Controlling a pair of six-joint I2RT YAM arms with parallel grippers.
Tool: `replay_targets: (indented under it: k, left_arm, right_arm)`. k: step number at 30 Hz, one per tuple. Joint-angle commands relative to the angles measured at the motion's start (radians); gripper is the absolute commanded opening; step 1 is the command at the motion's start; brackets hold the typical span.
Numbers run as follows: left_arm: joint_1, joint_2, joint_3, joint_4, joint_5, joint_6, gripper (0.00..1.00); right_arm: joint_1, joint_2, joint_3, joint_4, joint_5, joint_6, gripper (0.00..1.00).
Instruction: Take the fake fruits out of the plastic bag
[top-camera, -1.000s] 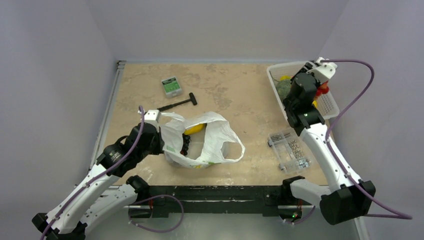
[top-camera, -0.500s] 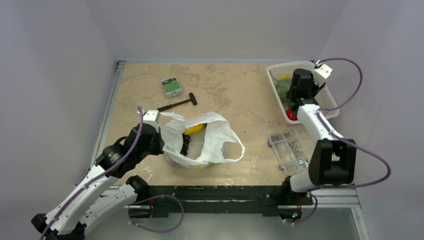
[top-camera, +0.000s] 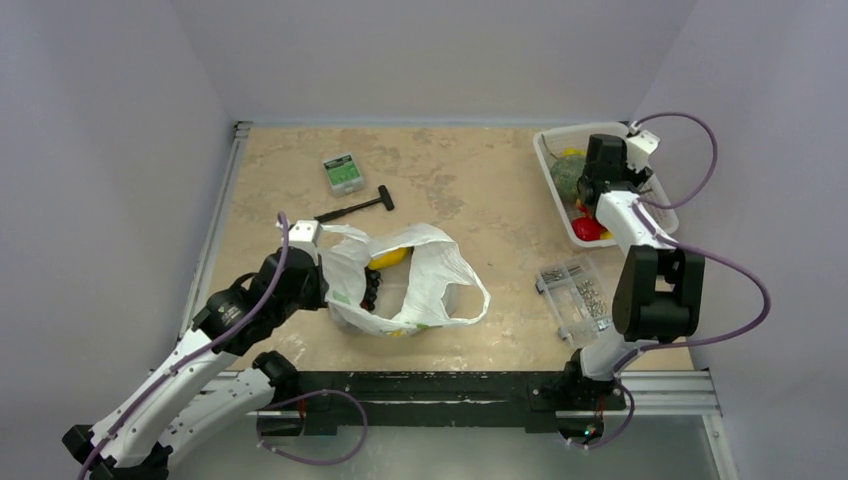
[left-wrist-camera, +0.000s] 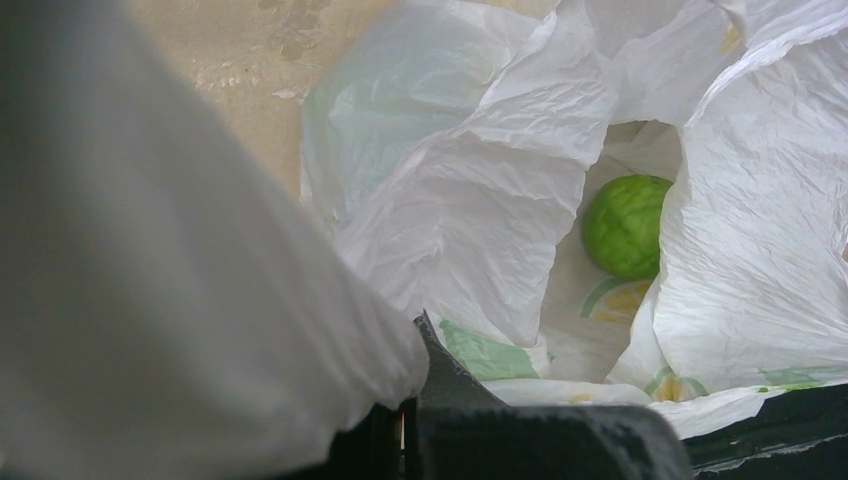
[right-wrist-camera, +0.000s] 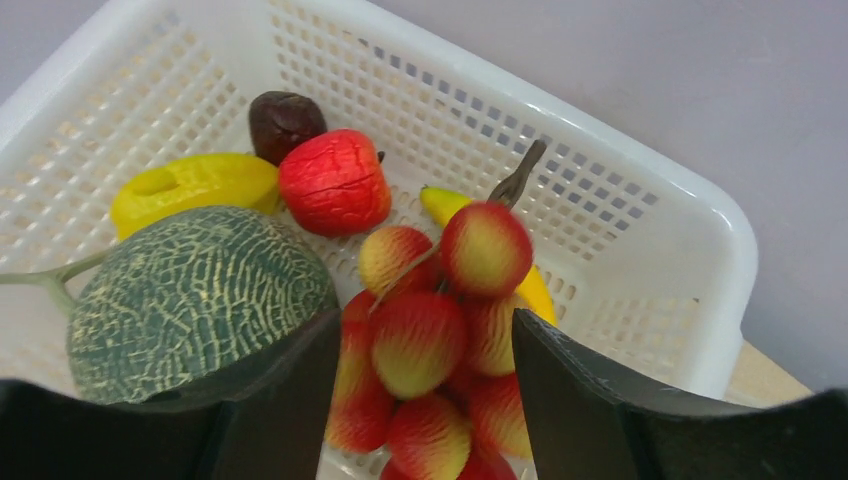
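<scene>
**Plastic bag status: fruit inside, left claw on its rim**

Top view:
- plastic bag (top-camera: 405, 285) stands open on the tabletop (top-camera: 450, 180), left of centre on the near half.
- Long axis roughly left-right. A loop handle (top-camera: 470, 295) is at the right end, and the left end is at the left claw (top-camera: 335, 283).
- A yellow fruit (top-camera: 390, 258) shows in the bag's upper opening.
- White basket (top-camera: 555, 195) sits at the far right corner, with the right claw (top-camera: 583, 200) above it.
- Clear screw box (top-camera: 580, 300) is near right, lid open, with hardware in its compartments.
- Small green box (top-camera: 343, 172) and a black T-handle tool (top-camera: 355, 207) lie beyond the bag, apart from it.

Left wrist:
- Claw (left-wrist-camera: 405, 430) is nearly closed, pinching bag (left-wrist-camera: 480, 200) film. One finger is draped in blurred white plastic.
- The crinkled mouth gapes toward the camera, with one round green fruit (left-wrist-camera: 625, 225) deep inside.

Right wrist:
- Claw (right-wrist-camera: 420, 330) has its fingers wide apart and is not clamped.
- Red-yellow berry bunch (right-wrist-camera: 440, 330) shows between the fingers, lying in the basket (right-wrist-camera: 480, 110). Contact with the fingers is unclear.
- Also in the basket:
  - netted green melon (right-wrist-camera: 190, 290)
  - yellow piece (right-wrist-camera: 195, 180)
  - red fruit (right-wrist-camera: 335, 180)
  - dark brown fruit (right-wrist-camera: 283, 120)
  - banana (right-wrist-camera: 450, 205), under the bunch
</scene>
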Motion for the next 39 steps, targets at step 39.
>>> replay_targets:
  k: [39]
  left_arm:
    - [-0.017,0.039,0.074,-0.028,-0.096,0.105,0.0]
  right_arm:
    - [1.001,-0.299,0.096,-0.137,-0.775,-0.215,0.71]
